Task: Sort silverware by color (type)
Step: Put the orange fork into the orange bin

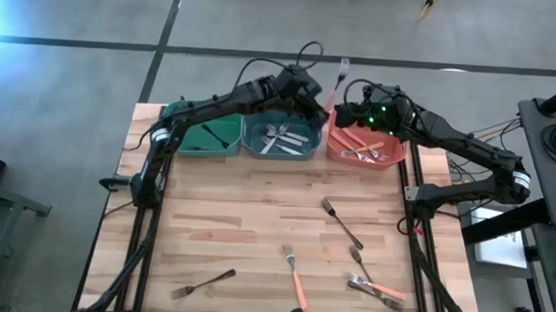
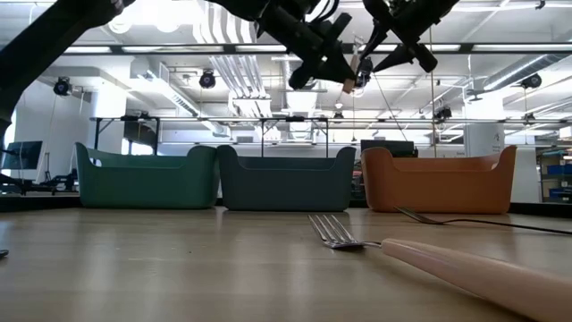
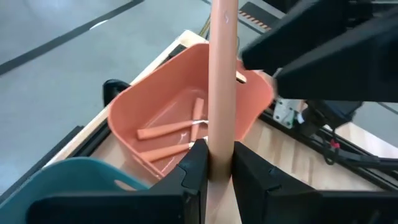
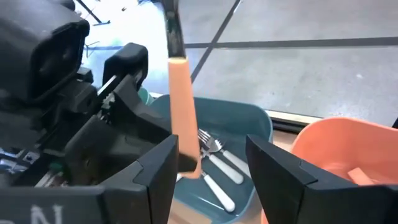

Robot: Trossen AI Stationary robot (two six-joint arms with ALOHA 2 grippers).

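Above the wooden table [image 1: 256,221], the left gripper [image 3: 214,168] clamps an orange-handled fork [image 3: 222,81]; the right gripper [image 4: 208,165] gapes.

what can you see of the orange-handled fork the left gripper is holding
The fork has a smooth orange-pink handle and a metal head. It stands roughly upright, raised over the gap between the blue bin and the orange bin. The left gripper is shut on its handle, one finger on each side. The right gripper is open beside the handle, not pinching it. Nothing else touches it.
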